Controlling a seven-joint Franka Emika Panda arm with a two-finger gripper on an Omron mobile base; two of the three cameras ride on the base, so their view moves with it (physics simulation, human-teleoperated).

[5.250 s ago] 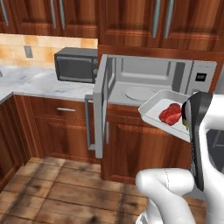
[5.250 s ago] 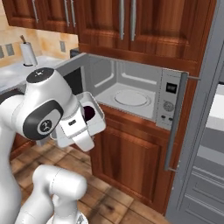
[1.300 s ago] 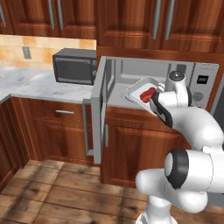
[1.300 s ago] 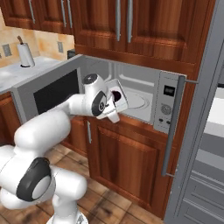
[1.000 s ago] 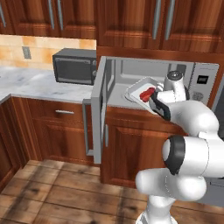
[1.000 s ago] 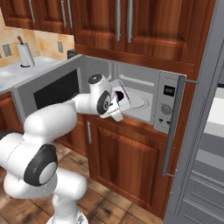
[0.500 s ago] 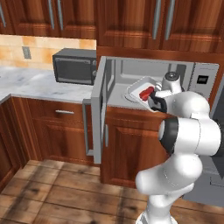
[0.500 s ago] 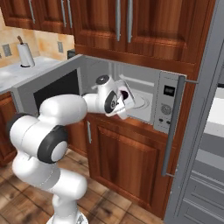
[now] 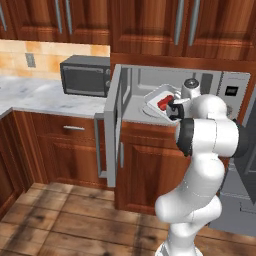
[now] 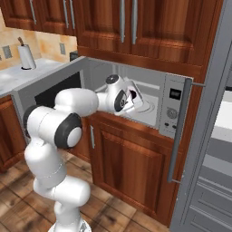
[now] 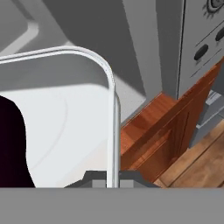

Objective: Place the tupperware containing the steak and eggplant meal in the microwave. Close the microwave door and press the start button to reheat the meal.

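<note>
From the left base view, we see that our arm has folded further toward the microwave (image 9: pixel 180 95) over the last second, carrying the tupperware (image 9: pixel 156 98) from the cavity's mouth to just inside it, tilted, with the red steak (image 9: pixel 163 103) showing in it; the meal is nearly in place, so what remains, we judge, is setting the tray down flat, letting go, then the microwave door (image 9: pixel 114 131), which stands swung wide open to the left, and the start button. The dark countertop oven (image 9: pixel 85 75) sits apart on the counter. From the right base view, our gripper (image 10: pixel 131 100) is within the opening with the tray's pale rim around it, above the round turntable (image 10: pixel 147 106), beside the control panel (image 10: pixel 173 105). From the hand view, our fingers (image 11: pixel 94 176) are pinched on the tupperware's raised rim, which runs straight up between them; the dark eggplant (image 11: pixel 11 144) lies in the tray at the left.
</note>
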